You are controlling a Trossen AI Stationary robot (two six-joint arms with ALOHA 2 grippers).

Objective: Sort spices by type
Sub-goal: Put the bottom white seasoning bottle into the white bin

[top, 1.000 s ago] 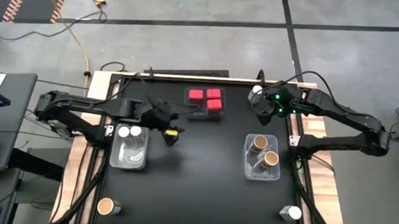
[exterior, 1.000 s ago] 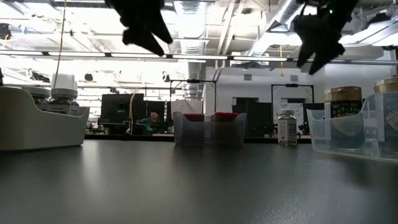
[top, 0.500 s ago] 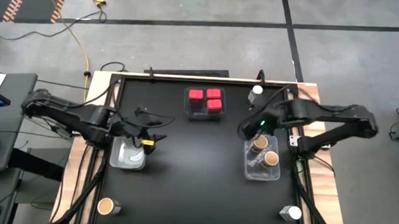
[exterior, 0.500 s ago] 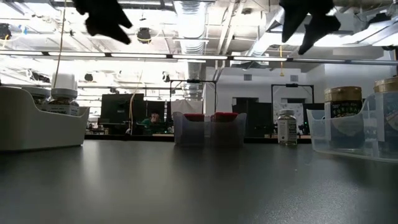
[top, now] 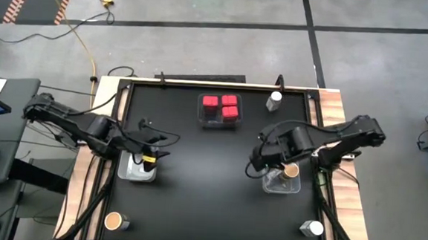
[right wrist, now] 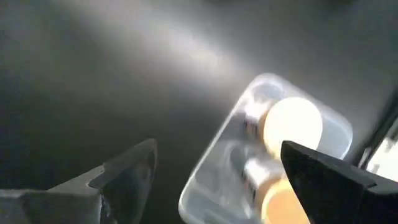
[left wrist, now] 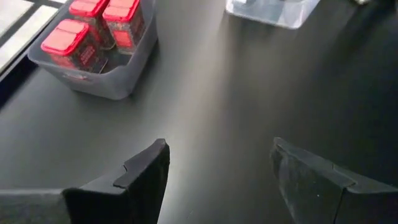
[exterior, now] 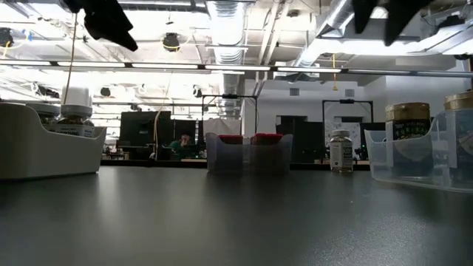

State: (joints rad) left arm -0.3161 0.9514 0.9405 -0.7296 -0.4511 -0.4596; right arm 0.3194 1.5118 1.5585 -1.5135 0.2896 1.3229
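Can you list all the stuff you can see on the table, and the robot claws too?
Red square-topped spice jars: three, red, in the clear bin at the table's back middle.
Tan-lidded jars: two show in the right wrist view, in the clear bin on the right.
Tan-lidded jar: one, loose at the front left corner.
White-capped jars: one at the back right, one at the front right corner; two in the left bin.
Left bin: one, clear, on the left.
Left claw: open, above the left bin.
Right claw: open, above the right bin.
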